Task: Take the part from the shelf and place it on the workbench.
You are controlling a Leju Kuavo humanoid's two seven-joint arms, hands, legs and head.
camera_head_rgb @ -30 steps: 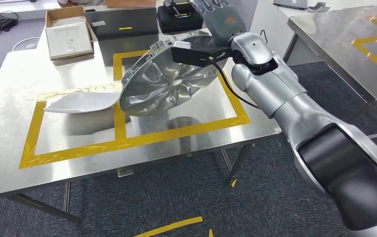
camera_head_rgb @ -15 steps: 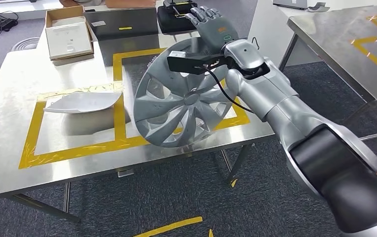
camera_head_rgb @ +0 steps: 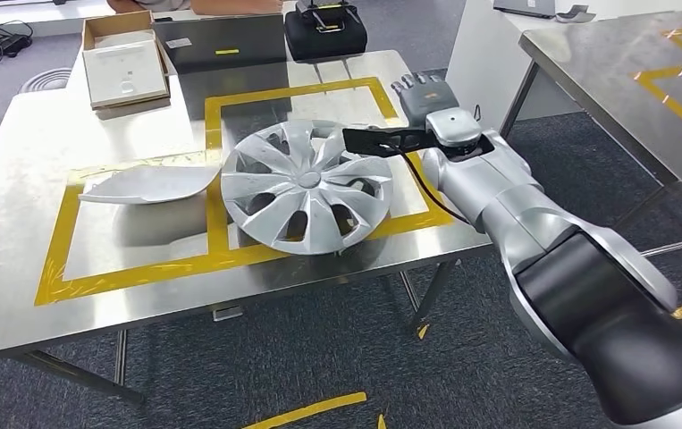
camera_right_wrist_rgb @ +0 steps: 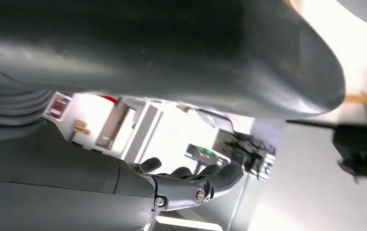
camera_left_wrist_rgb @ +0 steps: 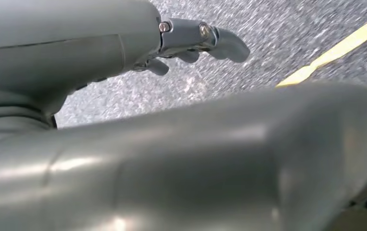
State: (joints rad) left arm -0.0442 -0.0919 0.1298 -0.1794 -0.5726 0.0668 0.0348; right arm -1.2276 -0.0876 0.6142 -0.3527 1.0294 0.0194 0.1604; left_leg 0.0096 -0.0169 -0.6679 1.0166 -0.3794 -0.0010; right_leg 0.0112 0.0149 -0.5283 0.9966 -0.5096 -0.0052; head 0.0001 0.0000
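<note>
Now the silver hubcap (camera_head_rgb: pixel 307 187) lies flat near the workbench's (camera_head_rgb: pixel 15 179) front edge; the right hand (camera_head_rgb: pixel 423 92) beside it is spread, holding nothing.

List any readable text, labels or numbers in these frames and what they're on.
None can be read.
Right hand: a small orange mark on its back, too small to read.
Black case: a yellow tag, no legible characters.
Dark tray: a yellow sticker, illegible.
White panel in the cardboard box: faint marks, too blurred.
Hubcap: no lettering to make out.
</note>
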